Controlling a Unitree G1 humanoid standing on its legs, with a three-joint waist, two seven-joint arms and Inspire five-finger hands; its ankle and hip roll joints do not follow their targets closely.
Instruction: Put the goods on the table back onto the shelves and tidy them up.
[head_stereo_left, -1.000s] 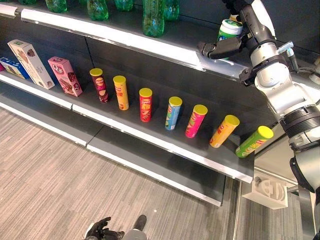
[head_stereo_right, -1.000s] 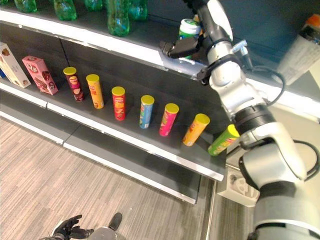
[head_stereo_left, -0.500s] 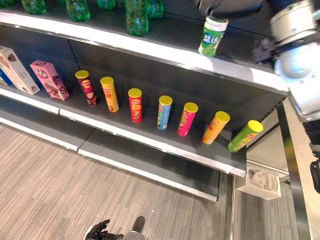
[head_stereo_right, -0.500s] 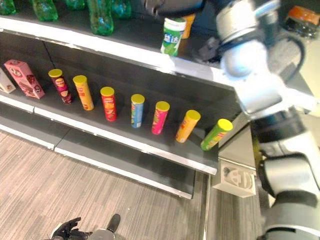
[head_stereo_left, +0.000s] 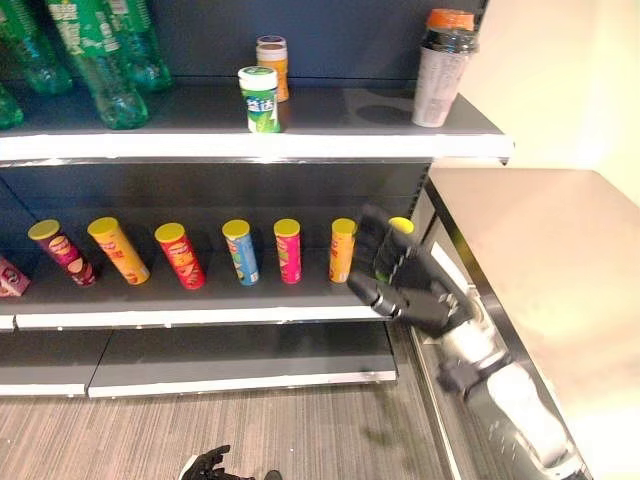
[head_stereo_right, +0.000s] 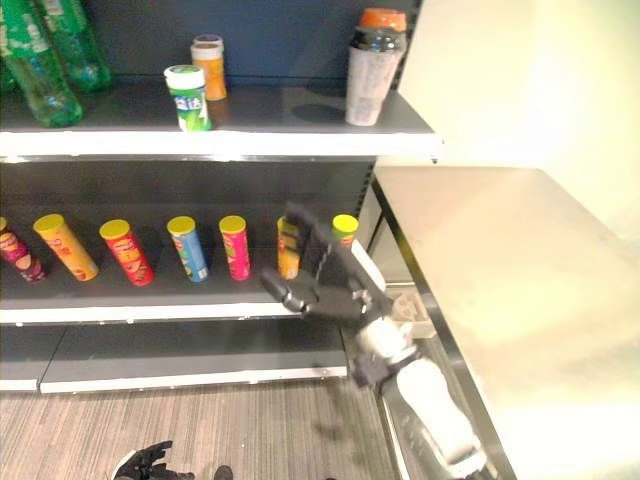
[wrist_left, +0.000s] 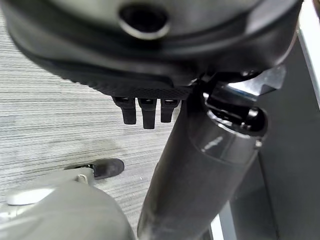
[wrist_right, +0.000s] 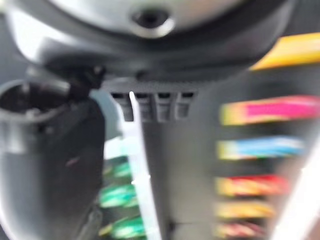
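Green-and-white gum bottle (head_stereo_left: 259, 99): upright on top shelf (head_stereo_left: 330, 145), partly hiding an orange jar (head_stereo_left: 272, 56) behind.
Right hand (head_stereo_left: 410, 283): empty, fingers spread, before the chip tubes (head_stereo_left: 241, 251); covers the yellow-capped green end tube (head_stereo_left: 399, 229).
Left hand (head_stereo_left: 206, 466): cut off at the frame edge, fingers spread, empty.

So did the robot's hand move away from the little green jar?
Yes. The right hand has come down from the top shelf, leaving the green jar there; it's now open beside the tube shelf.
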